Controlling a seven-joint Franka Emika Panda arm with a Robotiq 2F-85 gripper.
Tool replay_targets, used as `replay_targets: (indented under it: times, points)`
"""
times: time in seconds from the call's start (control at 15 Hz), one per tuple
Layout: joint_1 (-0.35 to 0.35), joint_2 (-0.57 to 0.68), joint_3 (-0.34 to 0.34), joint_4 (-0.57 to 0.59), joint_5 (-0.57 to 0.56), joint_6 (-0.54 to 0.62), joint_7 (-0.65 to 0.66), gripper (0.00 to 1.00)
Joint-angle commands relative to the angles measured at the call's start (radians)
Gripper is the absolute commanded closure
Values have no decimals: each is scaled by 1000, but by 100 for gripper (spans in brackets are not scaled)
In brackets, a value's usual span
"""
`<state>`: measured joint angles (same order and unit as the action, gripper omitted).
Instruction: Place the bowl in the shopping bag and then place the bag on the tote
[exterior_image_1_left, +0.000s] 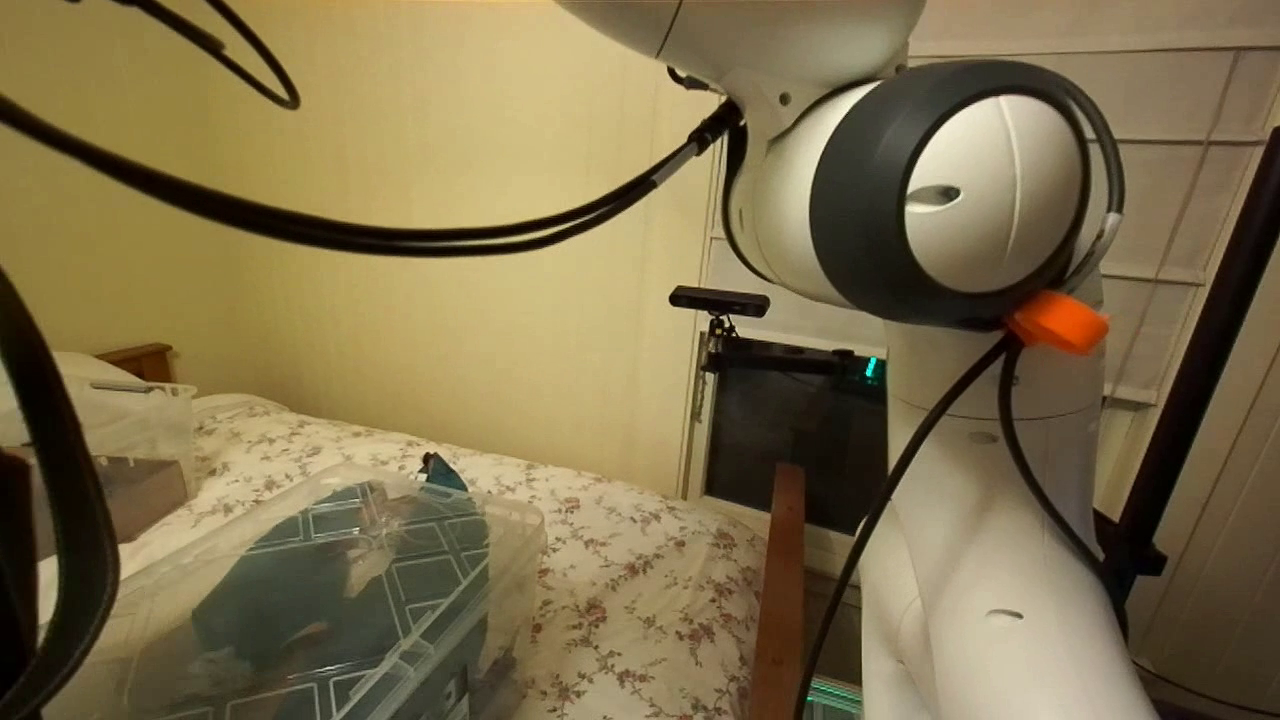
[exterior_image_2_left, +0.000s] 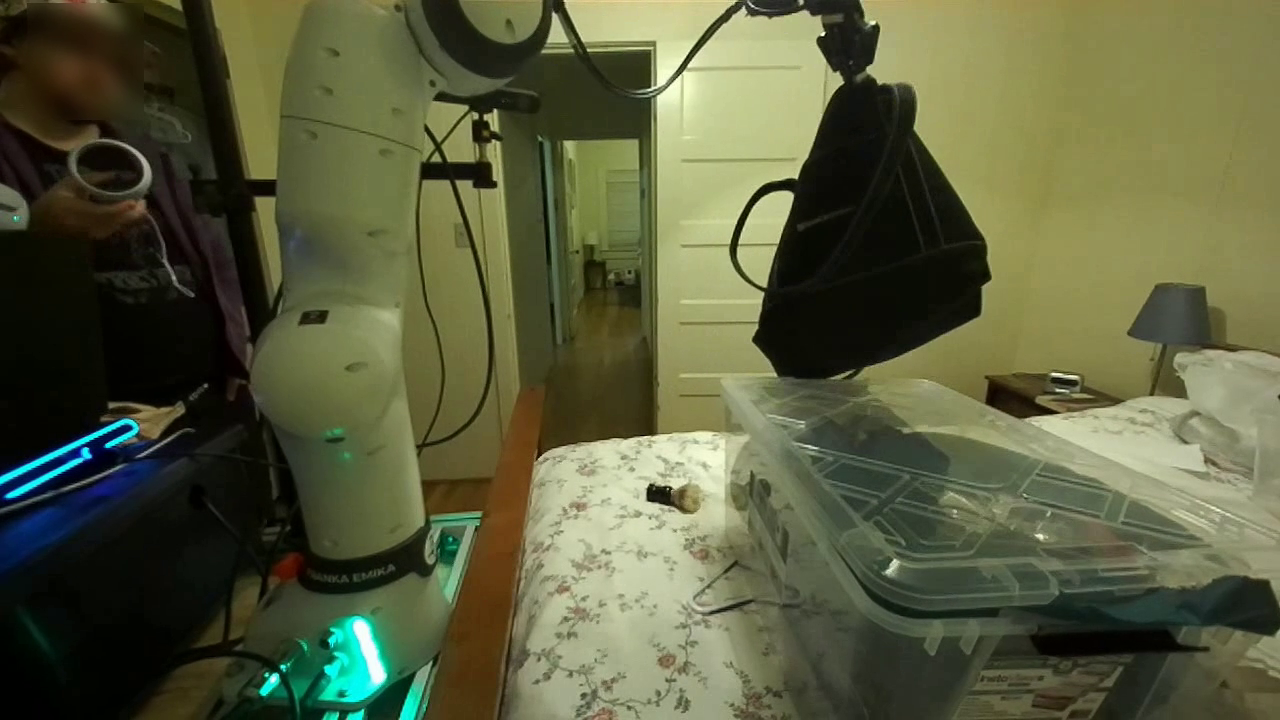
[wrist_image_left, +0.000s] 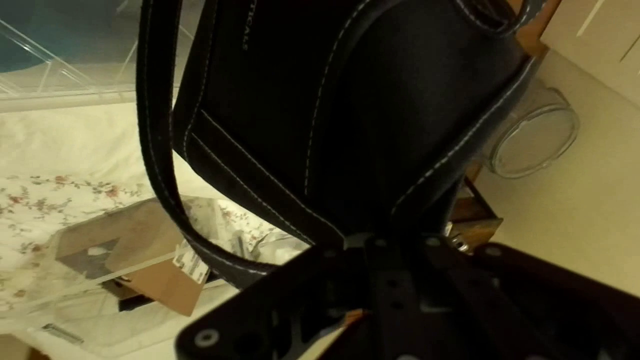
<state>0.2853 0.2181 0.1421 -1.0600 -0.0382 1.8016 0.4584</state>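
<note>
Well, the black bag (exterior_image_2_left: 870, 250) hangs in the air, its base tilted, one bottom corner higher than the other in an exterior view. The gripper (exterior_image_2_left: 850, 73) has its fingers pressed together with the top of the bag pinched in them; one strap (exterior_image_2_left: 737, 235) loops out loosely to the side. What lies inside the bag is hidden. Its lowest corner shows just at the far edge of the clear plastic tub (exterior_image_2_left: 850, 620) in that view; whether the two touch, I cannot tell. The tub stands on the bed (exterior_image_2_left: 610, 560) with its lid (exterior_image_2_left: 930, 500) on, and a teal flap (exterior_image_2_left: 1200, 605) sticks out at the lid's near edge. A brush (exterior_image_2_left: 675, 497) lies on the bed near the tub, toward the corner where the bed's far edge meets a wooden board (exterior_image_2_left: 500, 560). A thin bent rod (exterior_image_2_left: 722, 607) lies by the side of the tub, and the robot arm (exterior_image_2_left: 350, 220) rises beyond the board. Toward the opposite end of the bed, by the headboard (exterior_image_1_left: 148, 362), a clear box (exterior_image_1_left: 160, 425) holds cardboard (wrist_image_left: 165, 282). Past the bed's far edge are a bedside table (exterior_image_2_left: 1010, 392) and a lamp (exterior_image_2_left: 1168, 315). Near the arm, a person (exterior_image_2_left: 145, 330) holds a white ring-shaped controller (exterior_image_2_left: 145, 180).
</note>
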Motion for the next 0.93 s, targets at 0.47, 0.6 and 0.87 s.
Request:
replay_targets:
  times: [0.47, 0.6, 0.87]
  points:
    - [-4, -155, -99, -191, -222, 122, 266, 99]
    - [0, -193, -109, -315, -346, 157, 281, 99]
    - [-13, -260, -117, -533, -453, 283, 297, 99]
